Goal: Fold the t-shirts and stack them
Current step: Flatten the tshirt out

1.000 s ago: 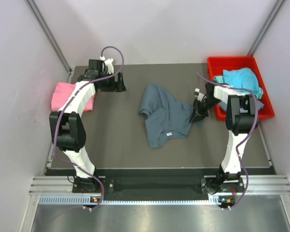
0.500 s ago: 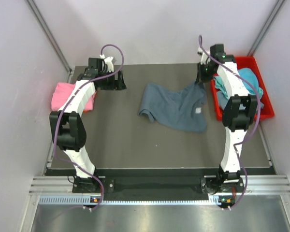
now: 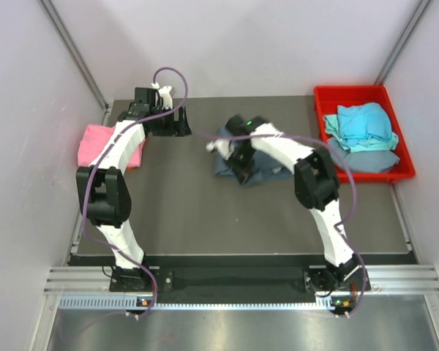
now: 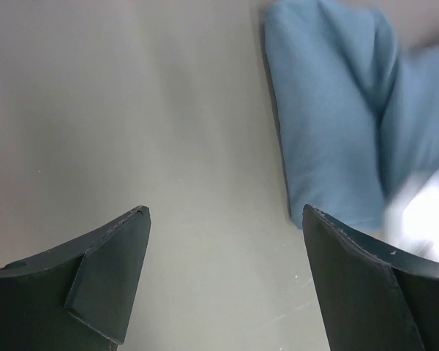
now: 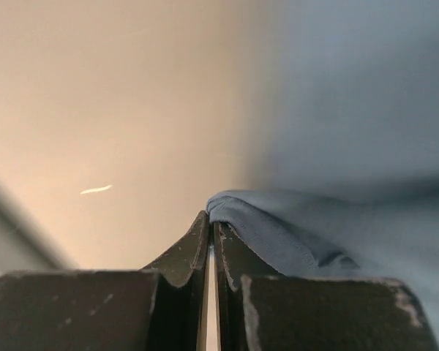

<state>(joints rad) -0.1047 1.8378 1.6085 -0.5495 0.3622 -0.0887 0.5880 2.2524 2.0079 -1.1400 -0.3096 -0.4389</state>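
A grey-blue t-shirt (image 3: 267, 162) lies bunched in the middle of the table. My right gripper (image 3: 234, 152) reaches across to its left edge. In the right wrist view the right gripper (image 5: 212, 221) is shut on a fold of the shirt (image 5: 329, 139), just above the table. My left gripper (image 3: 180, 127) hangs open and empty at the back left. In the left wrist view the left gripper (image 4: 223, 245) has wide-spread jaws, and the shirt (image 4: 329, 124) shows to the upper right. A folded pink t-shirt (image 3: 102, 143) lies at the left edge.
A red bin (image 3: 329, 99) at the back right holds a teal t-shirt (image 3: 363, 123) on top of a grey one (image 3: 369, 159). White walls enclose the table on both sides and at the back.
My right gripper has swung from the back right by the bin to the left across the table with the shirt's edge. The shirt is now bunched over itself. The left arm has not moved.
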